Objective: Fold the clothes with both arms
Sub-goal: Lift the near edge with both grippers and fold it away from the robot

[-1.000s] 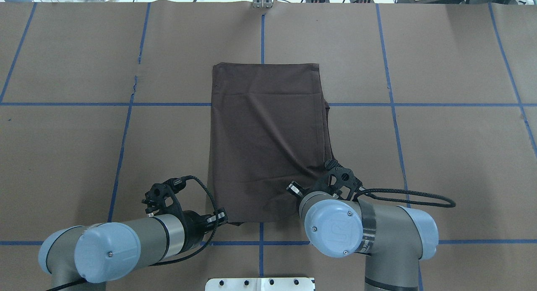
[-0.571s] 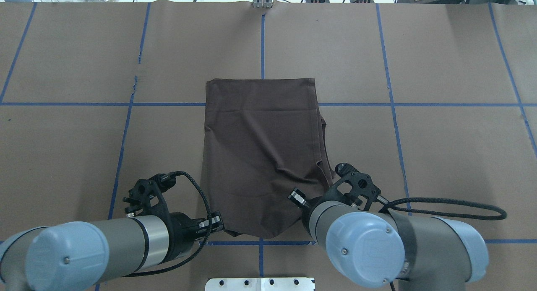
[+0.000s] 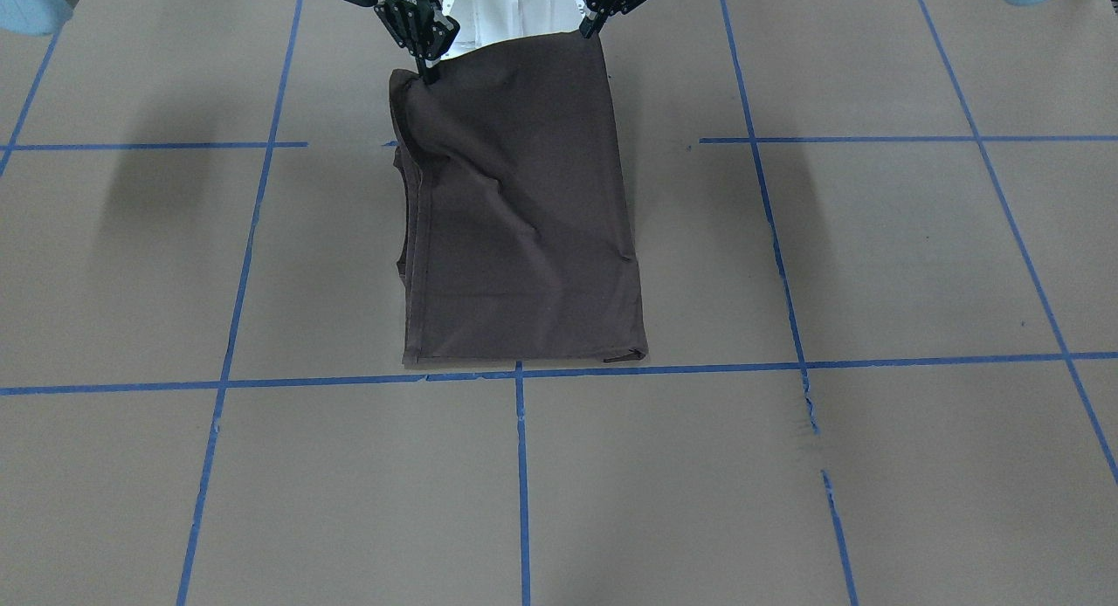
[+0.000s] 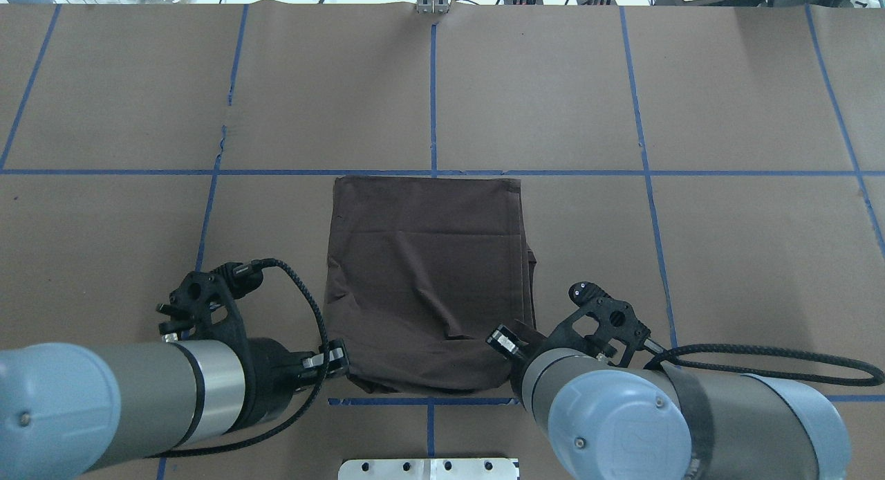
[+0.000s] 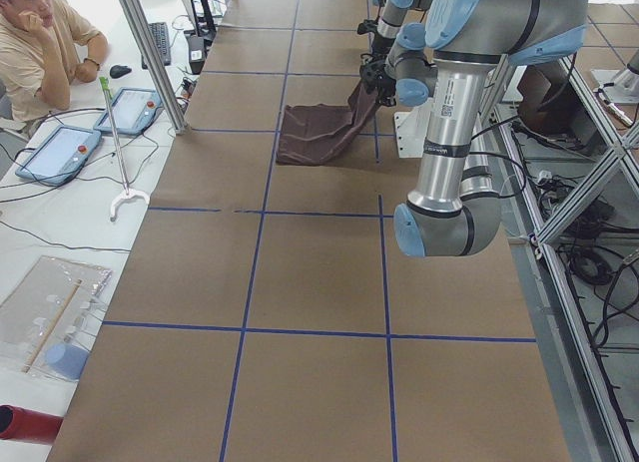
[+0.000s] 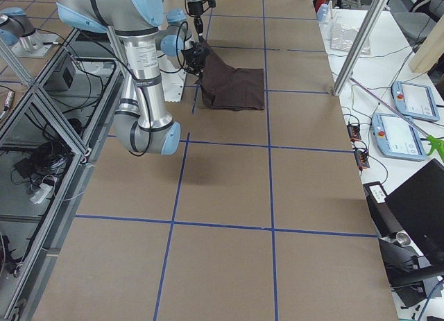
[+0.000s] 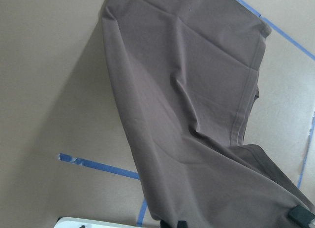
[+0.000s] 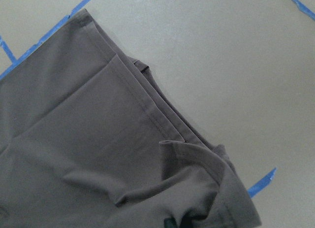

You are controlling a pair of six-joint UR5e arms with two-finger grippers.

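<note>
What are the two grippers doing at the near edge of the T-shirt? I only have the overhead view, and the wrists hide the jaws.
Observer: In the front-facing view the left gripper and the right gripper each pinch one near corner of the T-shirt, jaws shut on the cloth.
Operator: Is that edge lying on the table?
Observer: No. In the left side view the cloth slopes up from the table to the grippers; only the far part lies flat.
Operator: Anyone close to the table?
Observer: A seated person is at the desk beside it, not reaching over it.
</note>
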